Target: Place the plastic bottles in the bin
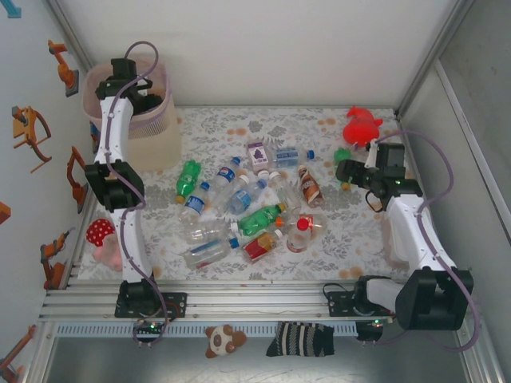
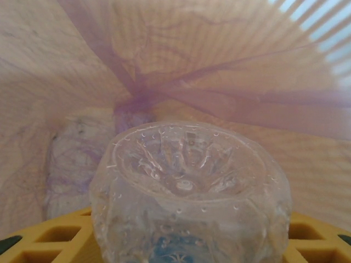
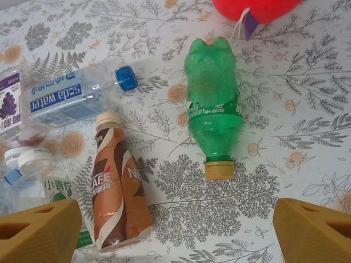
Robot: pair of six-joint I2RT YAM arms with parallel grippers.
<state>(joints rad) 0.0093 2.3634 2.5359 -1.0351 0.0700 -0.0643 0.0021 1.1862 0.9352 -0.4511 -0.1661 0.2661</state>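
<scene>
A clear bottle [image 2: 189,192], dimpled base outward, sits clamped in the jaws of the left gripper [image 2: 186,246] inside the pink-lined bin [image 2: 247,71], while a green bottle [image 3: 214,109] lies ahead of the spread jaws of the right gripper [image 3: 175,233], cap toward them, and a brown-labelled bottle [image 3: 118,192] lies by their left jaw.

The bin [image 1: 156,132] is standing at the far left corner of the table [image 1: 359,255]; the left gripper [image 2: 181,238] is holding a bottle [image 2: 189,181] inside it. The other bottles [image 1: 247,203] are lying clustered mid-table. At the far right, a plush toy [image 1: 362,125] is lying behind a lone bottle [image 3: 214,109], which is lying under the right gripper [image 3: 175,233], jaws apart.
</scene>
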